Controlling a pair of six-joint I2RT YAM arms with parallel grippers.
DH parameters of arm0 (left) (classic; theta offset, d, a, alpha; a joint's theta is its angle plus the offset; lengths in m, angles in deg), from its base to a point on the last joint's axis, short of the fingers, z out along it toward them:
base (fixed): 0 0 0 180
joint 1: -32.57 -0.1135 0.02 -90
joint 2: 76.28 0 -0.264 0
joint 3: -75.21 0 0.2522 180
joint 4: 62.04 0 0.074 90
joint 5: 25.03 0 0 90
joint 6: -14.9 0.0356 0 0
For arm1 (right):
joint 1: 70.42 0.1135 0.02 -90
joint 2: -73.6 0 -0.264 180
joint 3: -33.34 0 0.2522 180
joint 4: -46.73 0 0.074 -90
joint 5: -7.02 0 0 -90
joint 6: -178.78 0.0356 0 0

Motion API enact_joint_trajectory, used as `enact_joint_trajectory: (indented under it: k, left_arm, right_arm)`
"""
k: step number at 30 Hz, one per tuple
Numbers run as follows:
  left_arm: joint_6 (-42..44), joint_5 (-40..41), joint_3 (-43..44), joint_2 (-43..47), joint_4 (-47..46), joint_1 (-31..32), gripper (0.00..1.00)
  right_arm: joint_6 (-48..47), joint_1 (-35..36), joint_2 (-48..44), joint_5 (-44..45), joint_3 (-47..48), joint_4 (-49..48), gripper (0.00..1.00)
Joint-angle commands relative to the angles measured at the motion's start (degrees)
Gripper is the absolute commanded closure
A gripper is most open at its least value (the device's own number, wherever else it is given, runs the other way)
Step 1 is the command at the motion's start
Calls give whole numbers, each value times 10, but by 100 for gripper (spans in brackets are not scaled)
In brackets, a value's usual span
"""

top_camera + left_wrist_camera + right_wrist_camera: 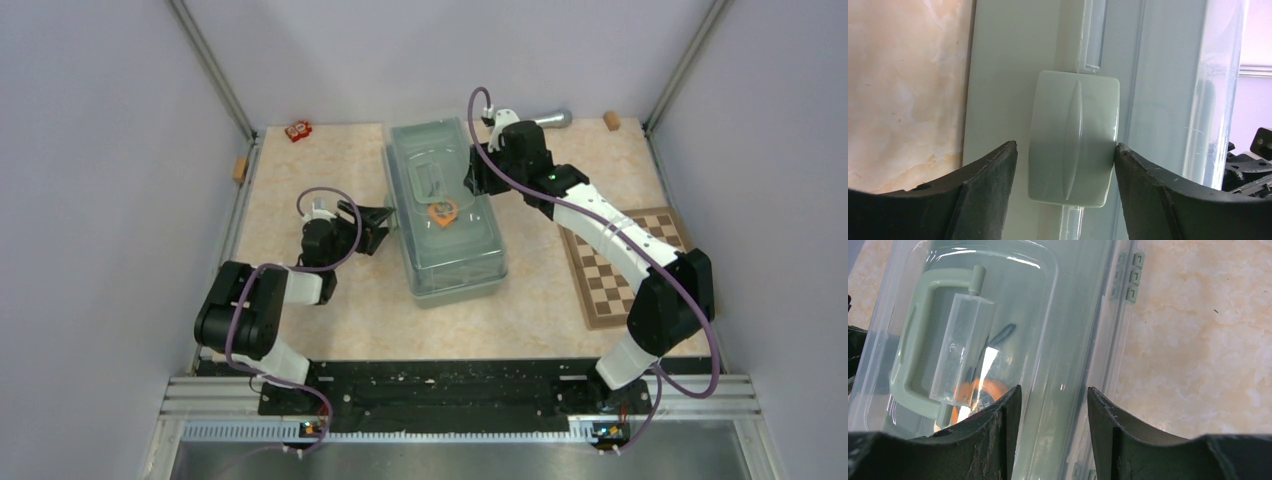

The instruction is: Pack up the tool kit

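Observation:
The sage-green tool kit box (447, 262) lies in the middle of the table with its translucent lid (470, 235) down. Through the lid an orange tape measure (993, 388) shows beneath the green handle (910, 335). My left gripper (385, 226) is at the box's left side, open around the green latch (1074, 137). Its right finger (1143, 185) touches the latch edge, while the left finger stands off with a gap. My right gripper (1054, 392) is open over the lid's right rim (1068, 365), one finger on each side of the ridge, with nothing held.
A brown-and-cream chessboard (625, 262) lies right of the box, under the right arm. A grey metal cylinder (545, 119) and a wooden block (611, 120) are at the back right. A small red item (298, 131) and another block (240, 168) sit at the back left.

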Motion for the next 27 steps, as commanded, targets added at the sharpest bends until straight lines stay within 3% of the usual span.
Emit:
enact_joint_trajectory:
  k: [1, 16, 23, 27]
  left_arm:
    - [27, -22, 5, -1, 42, 14, 23]
    - [109, 8, 39, 121, 180, 2, 21]
    - [119, 7, 55, 125, 190, 3, 32]
    - [120, 10, 64, 117, 189, 3, 47]
  right_arm:
    - [-11, 22, -3, -23, 6, 25, 51]
    - [-14, 22, -3, -19, 2, 24, 51]
    - [-14, 23, -4, -19, 1, 24, 51]
    - [-14, 23, -5, -19, 1, 24, 51]
